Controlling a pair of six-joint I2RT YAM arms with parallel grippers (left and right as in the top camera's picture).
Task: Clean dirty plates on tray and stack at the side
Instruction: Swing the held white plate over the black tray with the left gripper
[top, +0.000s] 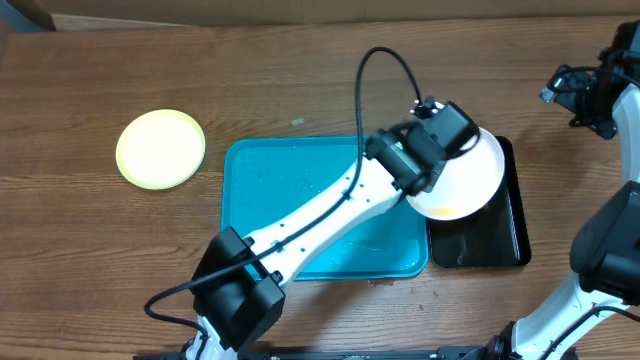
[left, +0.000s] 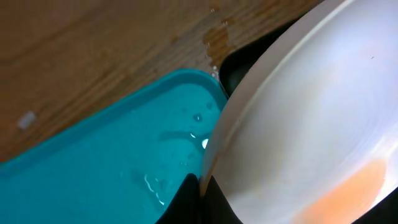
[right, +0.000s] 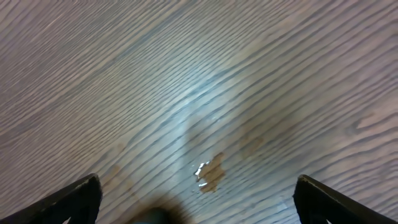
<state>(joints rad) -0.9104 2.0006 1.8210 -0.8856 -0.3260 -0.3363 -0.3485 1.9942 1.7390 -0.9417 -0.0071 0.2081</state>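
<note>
My left gripper (top: 428, 152) is shut on the rim of a white plate (top: 462, 178) and holds it tilted over the black tray (top: 495, 248), just right of the turquoise tray (top: 290, 190). In the left wrist view the fingertips (left: 202, 186) pinch the plate's edge (left: 311, 112), and an orange-brown smear (left: 348, 193) shows on its face. The pale yellow plate (top: 160, 149) lies flat on the table at the left. A third plate is not in view. My right gripper (top: 580, 92) is open and empty at the far right, above bare wood (right: 199, 193).
The turquoise tray (left: 106, 168) holds no plates and has water streaks on it. A small brown puddle (right: 211, 173) lies on the wood under the right gripper. The left arm's black cable (top: 385, 60) loops above the tray.
</note>
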